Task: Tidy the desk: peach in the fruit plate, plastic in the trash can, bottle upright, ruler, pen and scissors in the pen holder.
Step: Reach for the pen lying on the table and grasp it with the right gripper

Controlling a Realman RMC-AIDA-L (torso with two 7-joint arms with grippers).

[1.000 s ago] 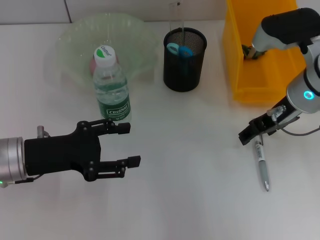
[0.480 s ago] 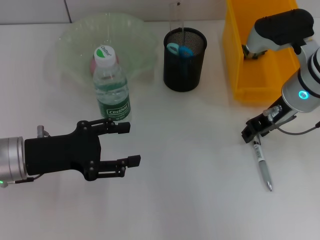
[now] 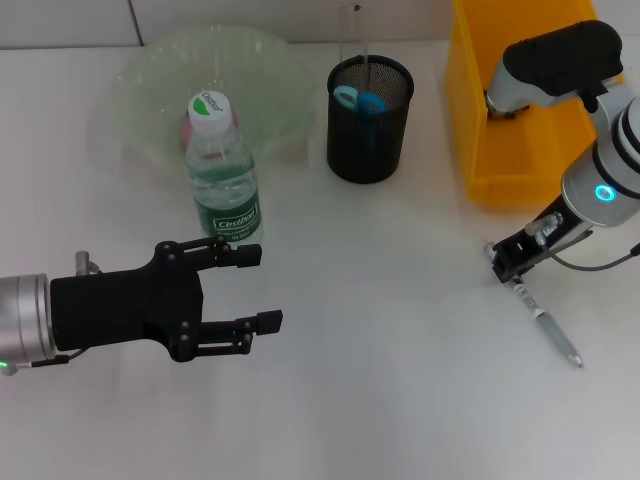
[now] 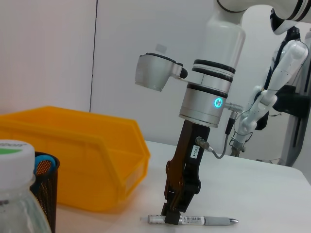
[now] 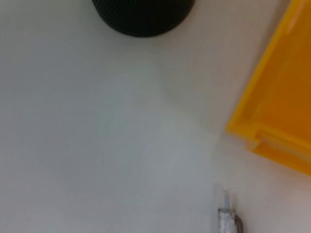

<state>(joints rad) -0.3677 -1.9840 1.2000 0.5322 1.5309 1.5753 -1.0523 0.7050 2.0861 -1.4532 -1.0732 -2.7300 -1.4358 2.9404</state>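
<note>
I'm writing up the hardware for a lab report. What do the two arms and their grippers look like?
The left gripper is matte black with two slim parallel fingers, on a silver cylindrical wrist. The right gripper is black too, with a small white numbered label; its arm is glossy white with black bands, a glowing cyan ring light, a white-and-black camera housing, and a thin grey cable looping off the wrist.

**Colours and patterns on the desk**

Desk (image 3: 380, 400): plain white. Trash can (image 3: 520, 150): bright yellow. Pen holder (image 3: 369, 120): black wire mesh. Scissors (image 3: 358, 100): light blue handles. Fruit plate (image 3: 140, 90): pale green, translucent. Peach (image 3: 188, 128): pink. Bottle (image 3: 222, 180): clear, green label with white lettering, white cap with green logo. Pen (image 3: 545, 325): silver-grey, black print on its label. Left gripper (image 3: 255, 288): black. Right gripper (image 3: 505, 265): black, on a white arm with a lit cyan ring.
</note>
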